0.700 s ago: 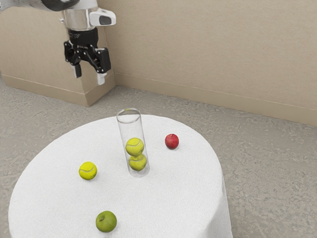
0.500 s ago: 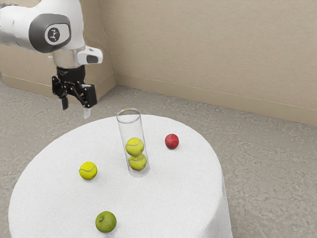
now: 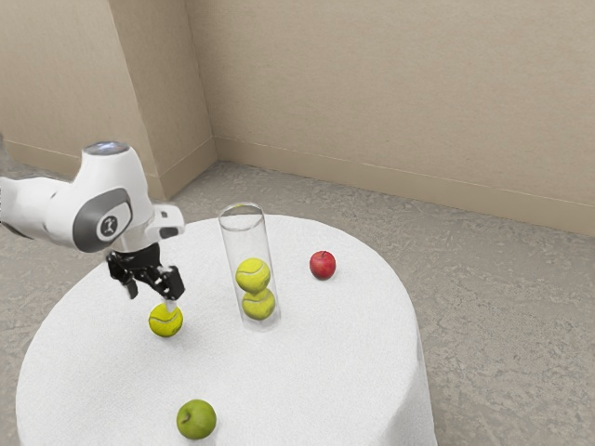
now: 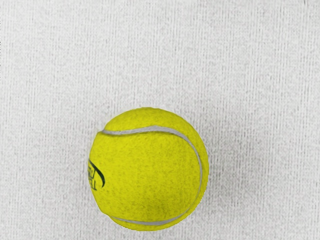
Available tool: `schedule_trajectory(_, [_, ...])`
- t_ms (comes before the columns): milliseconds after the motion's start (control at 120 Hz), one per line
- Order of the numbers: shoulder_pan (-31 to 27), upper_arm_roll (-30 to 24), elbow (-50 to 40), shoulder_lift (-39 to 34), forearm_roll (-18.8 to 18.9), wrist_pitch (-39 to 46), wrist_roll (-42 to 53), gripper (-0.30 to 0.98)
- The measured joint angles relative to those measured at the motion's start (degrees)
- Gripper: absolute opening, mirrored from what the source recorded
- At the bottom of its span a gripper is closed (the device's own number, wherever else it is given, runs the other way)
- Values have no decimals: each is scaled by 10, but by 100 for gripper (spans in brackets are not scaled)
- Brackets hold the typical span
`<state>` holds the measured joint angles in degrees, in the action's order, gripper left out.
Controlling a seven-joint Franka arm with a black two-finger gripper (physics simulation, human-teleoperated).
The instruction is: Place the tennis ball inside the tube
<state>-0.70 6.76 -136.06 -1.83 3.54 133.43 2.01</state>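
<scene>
At the exterior view's left, the pincer (image 3: 151, 298) holds its two fingers apart, just above the tennis ball (image 3: 165, 322) lying on the white table (image 3: 307, 372). Near the middle stands the clear tube (image 3: 245, 239) with two balls (image 3: 253, 275) inside, and the red apple (image 3: 323, 266) is at its right.

No complete word can be read. In the wrist view, the yellow tennis ball (image 4: 147, 175) carries a dark print (image 4: 95, 175) close to the side of its visible face. This print has one curved stroke, and next to it stand a few small letters, which are partly lost where the ball rounds away. One of the letters seems to be a T, but the whole word or the brand cannot be told. In the exterior view, a round emblem (image 3: 109, 226) stands on the dark panel (image 3: 88, 223) of the white arm; its small dark sign is too small to tell exactly.
</scene>
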Motion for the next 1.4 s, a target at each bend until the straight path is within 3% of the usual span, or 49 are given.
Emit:
schedule_trajectory(267, [1,4,-3,54,-2,94,3,69])
schedule_trajectory(733, [6,15,-11,100,-5,123,5,68])
schedule_trajectory(1033, [6,17,-5,113,-11,137,6,49])
schedule_trajectory(1400, [6,17,-3,105,-12,140,5,45])
